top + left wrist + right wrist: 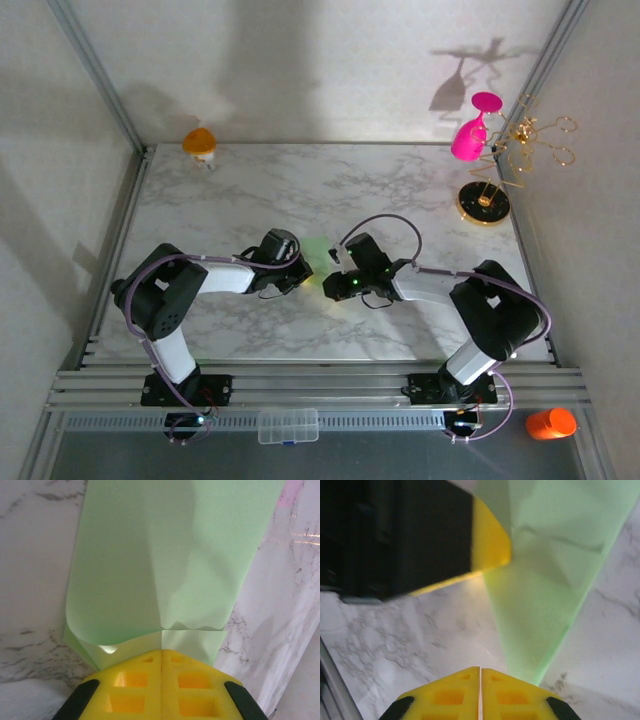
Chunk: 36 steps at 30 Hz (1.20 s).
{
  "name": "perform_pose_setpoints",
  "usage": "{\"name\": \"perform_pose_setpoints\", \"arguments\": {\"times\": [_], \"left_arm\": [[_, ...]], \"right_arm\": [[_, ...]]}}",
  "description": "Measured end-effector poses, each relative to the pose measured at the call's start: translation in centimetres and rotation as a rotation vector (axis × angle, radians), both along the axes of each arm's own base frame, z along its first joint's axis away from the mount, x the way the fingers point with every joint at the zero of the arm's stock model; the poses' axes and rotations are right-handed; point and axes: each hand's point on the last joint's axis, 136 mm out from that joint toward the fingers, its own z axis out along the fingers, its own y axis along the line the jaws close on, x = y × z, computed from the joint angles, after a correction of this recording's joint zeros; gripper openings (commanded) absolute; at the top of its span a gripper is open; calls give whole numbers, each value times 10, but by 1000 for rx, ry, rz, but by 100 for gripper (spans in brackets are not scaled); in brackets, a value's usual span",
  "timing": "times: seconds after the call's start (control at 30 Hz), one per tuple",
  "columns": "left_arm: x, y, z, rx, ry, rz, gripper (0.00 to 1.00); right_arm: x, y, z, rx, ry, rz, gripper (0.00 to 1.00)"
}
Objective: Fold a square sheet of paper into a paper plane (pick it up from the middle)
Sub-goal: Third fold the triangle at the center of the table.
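The square sheet of paper lies folded into a long pale green strip on the marble table, between the two arms. In the left wrist view the paper shows overlapping flaps and a centre crease. My left gripper is shut, its yellow tips resting on the paper's near end; I cannot tell whether they pinch it. The left gripper sits just left of the sheet. My right gripper is slightly open and holds nothing, hovering over bare marble beside the paper. The left gripper's yellow finger touches the strip there.
A gold stand with a pink glass hanging on it stands at the back right. An orange object sits at the back left. Near the front rails lie a clear plastic box and an orange cup.
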Motion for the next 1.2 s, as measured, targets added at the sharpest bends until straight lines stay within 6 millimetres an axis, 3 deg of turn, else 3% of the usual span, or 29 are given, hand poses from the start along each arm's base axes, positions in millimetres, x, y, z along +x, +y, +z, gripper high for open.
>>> {"name": "perform_pose_setpoints", "arguments": {"times": [0.17, 0.5, 0.7, 0.83, 0.93, 1.2], "left_arm": [[0, 0, 0, -1, -1, 0, 5], [1, -1, 1, -2, -5, -1, 7], [1, -1, 4, 8, -28, -23, 13], [1, -4, 18, 9, -75, -49, 14], [-2, -10, 28, 9, -115, -80, 11], [-9, -19, 25, 20, -122, -117, 7]], "right_arm": [[11, 9, 2, 7, -10, -9, 10], [6, 1, -34, -78, 65, -18, 9], [8, 3, -34, -81, 67, -19, 9], [9, 3, -34, -82, 69, -19, 10], [9, 3, -34, -85, 70, -20, 9], [9, 3, -34, -88, 72, -21, 9]]}}
